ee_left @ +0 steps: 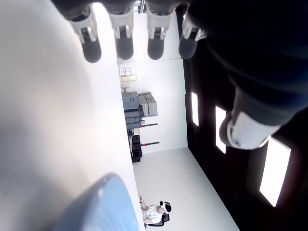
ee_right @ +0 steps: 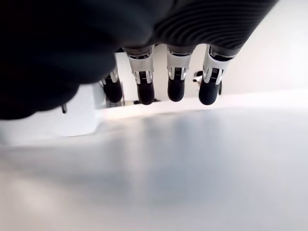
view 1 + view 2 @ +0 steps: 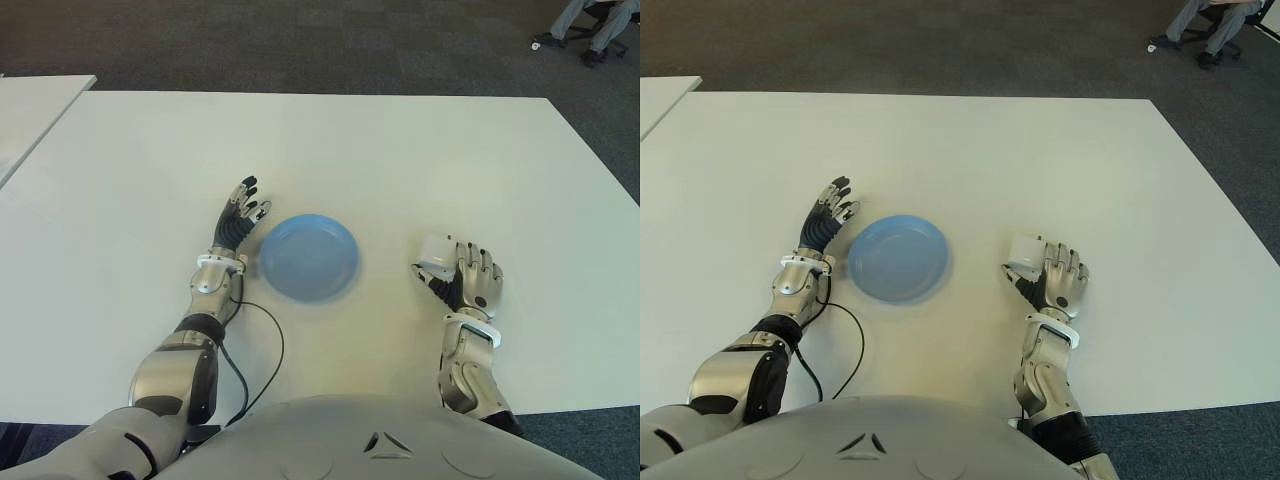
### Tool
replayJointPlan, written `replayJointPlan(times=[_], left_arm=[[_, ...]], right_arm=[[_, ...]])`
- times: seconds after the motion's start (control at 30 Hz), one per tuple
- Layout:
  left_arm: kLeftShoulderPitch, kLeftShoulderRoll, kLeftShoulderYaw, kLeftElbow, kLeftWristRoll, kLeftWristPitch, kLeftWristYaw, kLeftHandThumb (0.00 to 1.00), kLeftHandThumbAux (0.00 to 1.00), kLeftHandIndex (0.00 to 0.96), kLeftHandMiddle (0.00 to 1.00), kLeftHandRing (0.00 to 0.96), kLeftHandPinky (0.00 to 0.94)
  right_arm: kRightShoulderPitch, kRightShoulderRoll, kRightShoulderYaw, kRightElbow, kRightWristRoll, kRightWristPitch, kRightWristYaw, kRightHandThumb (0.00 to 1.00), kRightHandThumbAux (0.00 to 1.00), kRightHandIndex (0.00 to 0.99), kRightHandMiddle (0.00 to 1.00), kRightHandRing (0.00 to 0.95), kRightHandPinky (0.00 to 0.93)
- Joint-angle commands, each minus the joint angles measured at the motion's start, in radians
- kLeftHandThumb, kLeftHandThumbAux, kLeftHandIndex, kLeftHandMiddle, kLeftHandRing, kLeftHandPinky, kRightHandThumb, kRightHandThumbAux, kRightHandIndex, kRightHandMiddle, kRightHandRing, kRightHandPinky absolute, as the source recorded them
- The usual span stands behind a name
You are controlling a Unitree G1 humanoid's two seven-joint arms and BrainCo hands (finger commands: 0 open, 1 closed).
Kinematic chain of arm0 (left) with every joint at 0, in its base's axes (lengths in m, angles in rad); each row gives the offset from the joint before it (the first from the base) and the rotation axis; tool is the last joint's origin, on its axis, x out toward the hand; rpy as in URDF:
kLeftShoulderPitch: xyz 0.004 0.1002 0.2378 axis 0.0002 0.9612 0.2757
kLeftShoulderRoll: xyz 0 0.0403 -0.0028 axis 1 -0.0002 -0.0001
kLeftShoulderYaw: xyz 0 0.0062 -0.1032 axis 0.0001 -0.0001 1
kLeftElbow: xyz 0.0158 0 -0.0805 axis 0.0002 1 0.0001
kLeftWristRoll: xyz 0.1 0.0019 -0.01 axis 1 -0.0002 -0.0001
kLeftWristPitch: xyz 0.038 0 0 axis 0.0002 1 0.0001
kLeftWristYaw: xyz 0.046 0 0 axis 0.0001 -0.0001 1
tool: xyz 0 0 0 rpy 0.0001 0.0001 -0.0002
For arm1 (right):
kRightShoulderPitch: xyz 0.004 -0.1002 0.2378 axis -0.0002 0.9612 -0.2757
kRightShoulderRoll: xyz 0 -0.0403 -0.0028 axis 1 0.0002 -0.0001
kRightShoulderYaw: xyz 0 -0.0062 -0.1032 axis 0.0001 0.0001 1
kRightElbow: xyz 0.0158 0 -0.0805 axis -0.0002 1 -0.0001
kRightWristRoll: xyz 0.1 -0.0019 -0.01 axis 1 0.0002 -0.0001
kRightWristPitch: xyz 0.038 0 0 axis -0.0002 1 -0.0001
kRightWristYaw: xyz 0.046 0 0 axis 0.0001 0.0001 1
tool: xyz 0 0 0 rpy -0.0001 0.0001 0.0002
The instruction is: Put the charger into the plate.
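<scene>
the charger [image 3: 436, 251] is seen as a small white block with rounded corners, lying on the white tabletop [image 3: 400, 150] to the right of the plate [image 3: 308, 256]. the plate is a round, shallow, light blue dish, shown with nothing in it, set near the middle of the tabletop's near half.

a wide stretch of bare tabletop is seen beyond the plate, reaching to the far edge, and more bare surface lies to the right of the plate out to the right edge. a strip of bare surface separates the plate from the charger. a second table [image 3: 30, 105] is seen past the left edge, and dark carpet [image 3: 300, 45] beyond the far edge. a thin black cable [image 3: 262, 345] is seen looping on the tabletop near the plate's near-left side.

the right hand [image 3: 468, 280] is placed to the right of the plate, with the charger at its thumb side, near the fingertips; the fingers [image 2: 175, 86] are extended and relaxed, and nothing is grasped. whether the thumb touches the charger cannot be told. the left hand [image 3: 238, 222] is shown just beside the plate's left rim, its fingers [image 1: 122, 45] straight and released.
</scene>
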Motion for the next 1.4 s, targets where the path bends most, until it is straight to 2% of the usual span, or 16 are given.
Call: replayJointPlan(times=[0.03,0.2,0.27,0.5,0.6,0.73,0.9,0.93,1.0,1.2,1.4], left_arm=[[0.086,-0.014,-0.004,0.057,-0.004,0.057,-0.022,0.203,0.563,0.013,0.05,0.064,0.114],[0.086,-0.014,-0.004,0.058,-0.007,0.054,-0.026,0.207,0.554,0.016,0.052,0.067,0.118],[0.087,-0.015,-0.005,0.057,-0.006,0.052,-0.024,0.206,0.556,0.017,0.053,0.067,0.119],[0.087,-0.015,-0.008,0.057,-0.001,0.049,-0.019,0.199,0.567,0.016,0.052,0.064,0.111],[0.087,-0.015,-0.008,0.056,0.0,0.05,-0.018,0.198,0.569,0.015,0.051,0.063,0.111],[0.086,-0.015,-0.008,0.056,0.0,0.052,-0.017,0.2,0.568,0.016,0.056,0.068,0.12],[0.087,-0.017,-0.008,0.056,-0.002,0.054,-0.02,0.207,0.552,0.022,0.063,0.075,0.124],[0.087,-0.017,-0.008,0.056,-0.002,0.054,-0.021,0.208,0.551,0.022,0.063,0.075,0.124],[0.087,-0.017,-0.009,0.056,-0.002,0.054,-0.023,0.207,0.543,0.024,0.064,0.077,0.122],[0.087,-0.015,-0.01,0.056,0.0,0.053,-0.023,0.198,0.534,0.027,0.069,0.082,0.128],[0.087,-0.013,-0.012,0.055,0.002,0.048,-0.024,0.201,0.532,0.027,0.076,0.091,0.138]], right_arm=[[0.014,0.008,-0.006,0.049,0.055,-0.086,-0.091,0.238,0.253,0.035,0.054,0.101,0.236],[0.012,0.01,-0.026,0.082,0.092,-0.166,-0.2,0.318,0.278,0.156,0.204,0.254,0.383],[0.011,0.009,-0.035,0.091,0.111,-0.197,-0.23,0.396,0.293,0.242,0.313,0.353,0.454],[0.012,0.007,-0.049,0.107,0.147,-0.264,-0.286,0.517,0.331,0.376,0.52,0.552,0.586],[0.012,0.005,-0.053,0.112,0.16,-0.292,-0.304,0.541,0.342,0.401,0.559,0.582,0.605],[0.012,-0.006,-0.056,0.119,0.179,-0.347,-0.33,0.61,0.389,0.488,0.659,0.653,0.661],[0.011,-0.021,-0.062,0.128,0.207,-0.415,-0.348,0.688,0.482,0.67,0.765,0.767,0.786],[0.011,-0.019,-0.066,0.127,0.218,-0.426,-0.348,0.696,0.49,0.681,0.771,0.773,0.794],[0.013,-0.011,-0.075,0.121,0.238,-0.445,-0.349,0.757,0.551,0.742,0.81,0.81,0.84],[0.018,0.022,-0.1,0.109,0.286,-0.473,-0.362,0.863,0.626,0.813,0.864,0.864,0.881],[0.024,0.048,-0.115,0.088,0.311,-0.463,-0.341,0.901,0.644,0.836,0.879,0.877,0.881]])
